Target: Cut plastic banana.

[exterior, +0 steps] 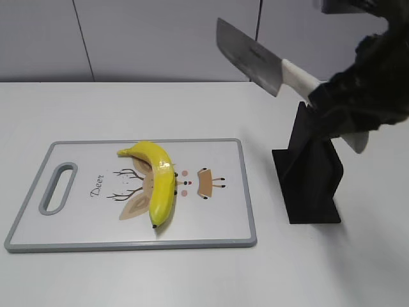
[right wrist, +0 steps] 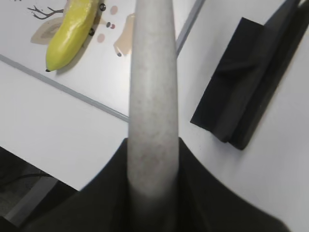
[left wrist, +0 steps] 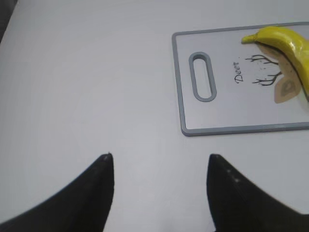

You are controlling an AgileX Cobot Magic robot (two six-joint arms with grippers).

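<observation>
- Plastic banana (left wrist: 285, 46) cut off by the left wrist view's right edge; cutting board (left wrist: 181, 87) too.
- Knife (right wrist: 152, 96) blade beyond the right wrist view's top edge.
- Right gripper (exterior: 348, 105) fingertips lost against the black knife stand.
- Left gripper (left wrist: 159, 179) base cropped below.

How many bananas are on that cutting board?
1. The plastic banana lies on the cutting board, across the deer picture. Nothing seems hidden.

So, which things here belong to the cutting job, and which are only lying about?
Belong to the job:
- plastic banana
- knife, held by the right gripper
- cutting board under the banana

Only lying about:
- black knife stand
- left gripper, open and empty
</observation>
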